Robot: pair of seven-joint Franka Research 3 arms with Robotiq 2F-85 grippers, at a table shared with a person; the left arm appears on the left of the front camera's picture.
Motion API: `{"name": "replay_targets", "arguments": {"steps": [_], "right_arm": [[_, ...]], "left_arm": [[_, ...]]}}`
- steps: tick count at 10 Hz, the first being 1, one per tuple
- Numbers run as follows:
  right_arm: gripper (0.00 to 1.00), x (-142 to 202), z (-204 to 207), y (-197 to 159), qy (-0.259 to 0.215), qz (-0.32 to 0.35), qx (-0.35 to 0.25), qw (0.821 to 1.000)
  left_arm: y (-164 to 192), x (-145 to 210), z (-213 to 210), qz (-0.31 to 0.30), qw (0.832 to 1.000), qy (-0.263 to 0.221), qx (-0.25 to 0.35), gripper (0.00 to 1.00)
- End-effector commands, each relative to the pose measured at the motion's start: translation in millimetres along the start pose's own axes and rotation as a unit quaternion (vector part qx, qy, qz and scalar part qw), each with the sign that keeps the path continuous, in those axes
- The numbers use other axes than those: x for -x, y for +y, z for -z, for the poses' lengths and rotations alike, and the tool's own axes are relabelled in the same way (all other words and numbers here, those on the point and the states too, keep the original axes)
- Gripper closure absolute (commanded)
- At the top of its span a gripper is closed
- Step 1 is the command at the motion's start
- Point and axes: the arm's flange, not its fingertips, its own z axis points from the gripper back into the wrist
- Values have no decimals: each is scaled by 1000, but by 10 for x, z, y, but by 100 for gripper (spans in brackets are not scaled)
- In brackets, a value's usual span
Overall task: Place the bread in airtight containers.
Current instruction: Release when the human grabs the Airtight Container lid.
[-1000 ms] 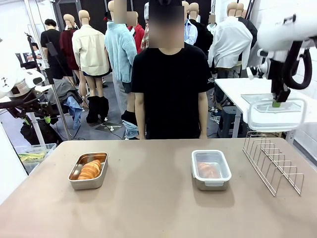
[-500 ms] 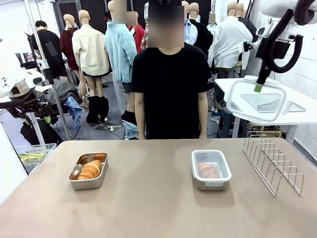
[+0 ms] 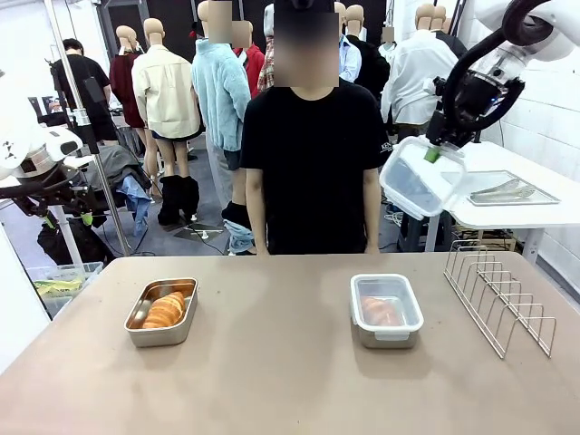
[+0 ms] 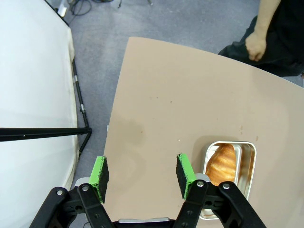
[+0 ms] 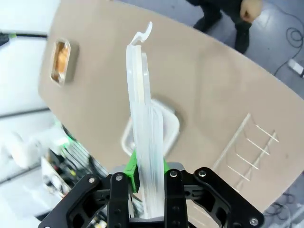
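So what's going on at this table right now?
The right gripper holds a clear plastic lid in the air, pinched at its edge. On the table, the right tin is already lidded with bread inside; the left tin sits open with its bread. The left gripper is open and empty. A person stands watching.

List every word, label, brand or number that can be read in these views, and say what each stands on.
No text can be read.
Black T-shirt sleeve of the person at the far side: a small pale mark, too small to read.
Two brushed-steel rectangular tins, the translucent plastic lid held in the right gripper and the wire rack: no print visible.
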Motion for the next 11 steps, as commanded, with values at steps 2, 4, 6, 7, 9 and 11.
{"name": "replay_targets", "arguments": {"steps": [2, 4, 6, 7, 9, 11], "right_arm": [[100, -254, 40, -24, -107, 71, 13, 992], [100, -395, 175, -86, -139, 101, 20, 985], [100, -482, 351, -120, -122, 95, 1, 988], [100, -511, 404, -140, -114, 91, 3, 989], [100, -453, 285, -158, -124, 90, 16, 988], [100, -453, 285, -158, -124, 90, 16, 988]], "left_arm": [[5, -4, -18, -1, 1000, -2, -1, 25], [5, -4, -18, -1, 1000, -2, -1, 25], [5, -4, -18, -1, 1000, -2, -1, 25], [5, -4, -18, -1, 1000, -2, -1, 25], [5, -4, -18, -1, 1000, -2, -1, 25], [5, -4, -18, -1, 1000, -2, -1, 25]]}}
